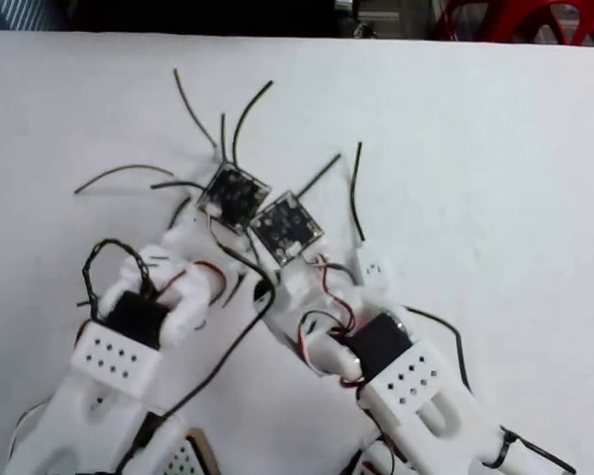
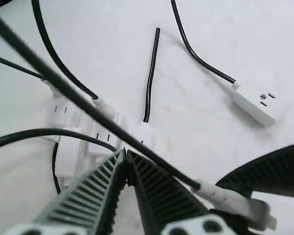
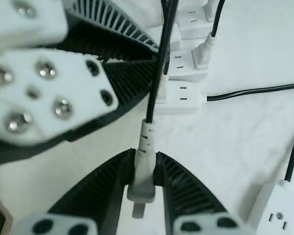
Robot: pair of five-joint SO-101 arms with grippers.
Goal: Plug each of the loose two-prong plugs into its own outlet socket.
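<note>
The fingers of the right gripper pinch a white two-prong plug by its body, its black cord running away between the ribbed pads towards a cluster of white outlet sockets. The held plug is apart from the cluster, not seated in any socket. The left gripper has its fingers pressed together at the tips with nothing between them, and it sits just beside the same cluster, where several other plugs already stand in their sockets. A single outlet socket on its own black lead lies well apart from the cluster on the white table, near the right arm. Loose black cords fan out across the table beyond both arms.
</note>
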